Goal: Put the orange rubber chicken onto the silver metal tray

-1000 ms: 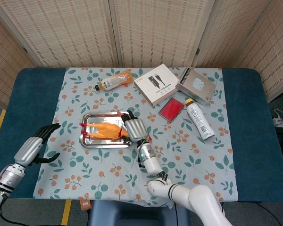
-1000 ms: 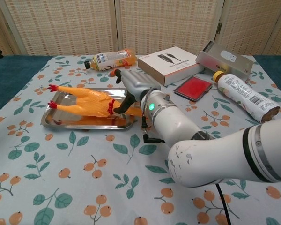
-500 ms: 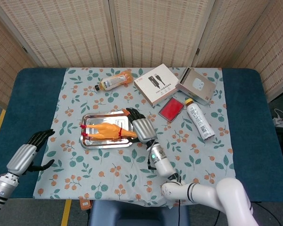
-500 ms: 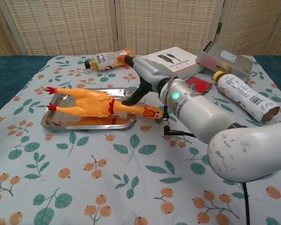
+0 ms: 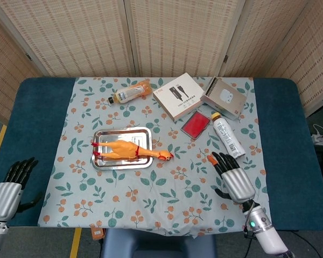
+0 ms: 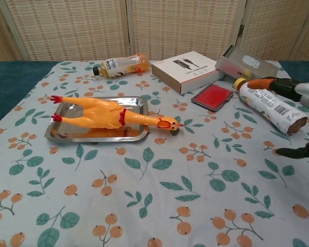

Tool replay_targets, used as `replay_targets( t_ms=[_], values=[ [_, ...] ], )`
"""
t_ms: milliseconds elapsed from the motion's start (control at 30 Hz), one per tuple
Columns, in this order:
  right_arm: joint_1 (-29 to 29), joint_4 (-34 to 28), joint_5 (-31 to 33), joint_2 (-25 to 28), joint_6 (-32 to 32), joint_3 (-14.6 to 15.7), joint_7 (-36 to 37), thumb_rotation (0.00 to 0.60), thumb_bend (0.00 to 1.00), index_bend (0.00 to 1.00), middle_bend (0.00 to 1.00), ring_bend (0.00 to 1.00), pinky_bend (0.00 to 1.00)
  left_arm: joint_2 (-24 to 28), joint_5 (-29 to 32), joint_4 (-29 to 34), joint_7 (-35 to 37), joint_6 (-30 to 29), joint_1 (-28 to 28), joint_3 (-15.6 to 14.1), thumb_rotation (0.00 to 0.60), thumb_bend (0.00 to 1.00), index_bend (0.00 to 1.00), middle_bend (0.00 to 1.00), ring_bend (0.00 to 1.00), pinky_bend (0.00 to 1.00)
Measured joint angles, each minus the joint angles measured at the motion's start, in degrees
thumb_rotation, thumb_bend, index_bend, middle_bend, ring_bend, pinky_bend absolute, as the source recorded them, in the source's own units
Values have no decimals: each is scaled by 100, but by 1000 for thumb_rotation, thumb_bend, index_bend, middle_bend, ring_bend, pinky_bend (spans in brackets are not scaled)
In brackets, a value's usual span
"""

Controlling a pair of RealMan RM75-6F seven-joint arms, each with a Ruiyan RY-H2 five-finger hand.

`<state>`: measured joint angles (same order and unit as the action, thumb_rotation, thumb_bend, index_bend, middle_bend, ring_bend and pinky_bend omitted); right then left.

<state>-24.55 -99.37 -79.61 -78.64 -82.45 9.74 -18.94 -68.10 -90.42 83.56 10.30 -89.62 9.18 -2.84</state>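
Fingers (image 5: 222,161) of my right hand (image 5: 234,180) spread wide, empty, as on my left hand (image 5: 8,185); chicken (image 5: 126,150) rests on the tray (image 5: 121,133), head overhanging right, so I'd leave it alone.

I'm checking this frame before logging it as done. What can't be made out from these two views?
- Right hand: chest view's right edge cuts it; only fingers and part of the silver shell show.
- Left hand: absent from chest view; arm cut by head view's bottom-left corner.
- Tray floor under the rubber chicken: hidden by its body.
- Print on the white box and the white bottle: too small to read.
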Motion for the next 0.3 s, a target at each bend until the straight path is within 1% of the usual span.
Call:
replay_targets(
  t_ms=[67,167,233,300],
  values=[
    [342,98,-115,25,-302,140,-31,600,145,0,0,0,46,-44,27,-16,-312,-54,-73,19,600,346,0,0,0,0],
    [734,431,-234,-39,-656,234,45,600,144,0,0,0,38,-45,65,73,-735,-50,-176,1,600,348,0,0,0,2],
    [953,635,-287,-67,-742,266,131,600,144,0,0,0,36,9,67,233,-878,-16,-225,-35,600,349,0,0,0,5],
    [1068,703,-362,-29,-746,284,177,600,145,0,0,0,36,75,26,378,-953,-7,-263,-70,600,350,0,0,0,6]
  ],
)
